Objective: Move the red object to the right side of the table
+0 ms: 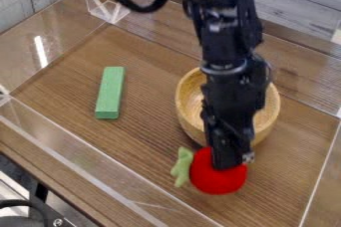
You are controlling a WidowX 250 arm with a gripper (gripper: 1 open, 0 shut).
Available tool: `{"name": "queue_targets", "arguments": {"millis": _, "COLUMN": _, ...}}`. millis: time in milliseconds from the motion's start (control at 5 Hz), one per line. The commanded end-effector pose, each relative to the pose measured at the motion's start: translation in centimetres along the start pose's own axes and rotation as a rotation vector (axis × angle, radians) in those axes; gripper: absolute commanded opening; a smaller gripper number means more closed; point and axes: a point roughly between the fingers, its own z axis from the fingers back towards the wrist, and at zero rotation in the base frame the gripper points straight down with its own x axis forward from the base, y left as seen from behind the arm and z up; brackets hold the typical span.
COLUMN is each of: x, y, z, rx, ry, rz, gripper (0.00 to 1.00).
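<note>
Red toy fruit (220, 175) is sitting low at the near edge of the tabletop (80, 141), right-of-centre, with its little green leaf (178, 165) sticking out to the left. The end effector (226, 157) is pinching it from above, jaws pressed onto the top of the fruit. I honestly can't tell if it's resting on the wood or hanging just above it.

Stuff that could go sideways, imo: the fruit is round and only grabbed by its top, so if it gets let go from any height it could roll, and the clear acrylic wall (160, 209) in front is near. Just behind it is the wooden bowl (229, 105), basically beside the fruit, and the arm is leaning across the bowl's rim, so a sloppy retreat could nudge the bowl or drag the fruit along. The green block (108, 92) further back left is well apart, no worries there.
</note>
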Motion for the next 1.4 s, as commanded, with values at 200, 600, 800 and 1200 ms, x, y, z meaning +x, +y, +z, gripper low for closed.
{"name": "queue_targets", "arguments": {"millis": 200, "x": 0.6, "y": -0.6, "z": -1.6, "rx": 0.016, "ry": -0.047, "rz": 0.0, "gripper": 0.0}}
{"name": "queue_targets", "arguments": {"millis": 600, "x": 1.4, "y": -0.9, "z": -3.3, "rx": 0.021, "ry": -0.046, "rz": -0.049, "gripper": 0.0}}
{"name": "queue_targets", "arguments": {"millis": 800, "x": 1.6, "y": -1.1, "z": -3.6, "rx": 0.015, "ry": -0.04, "rz": -0.096, "gripper": 1.0}}
{"name": "queue_targets", "arguments": {"millis": 1200, "x": 3.7, "y": -1.0, "z": -4.8, "rx": 0.0, "ry": -0.017, "rz": -0.179, "gripper": 1.0}}
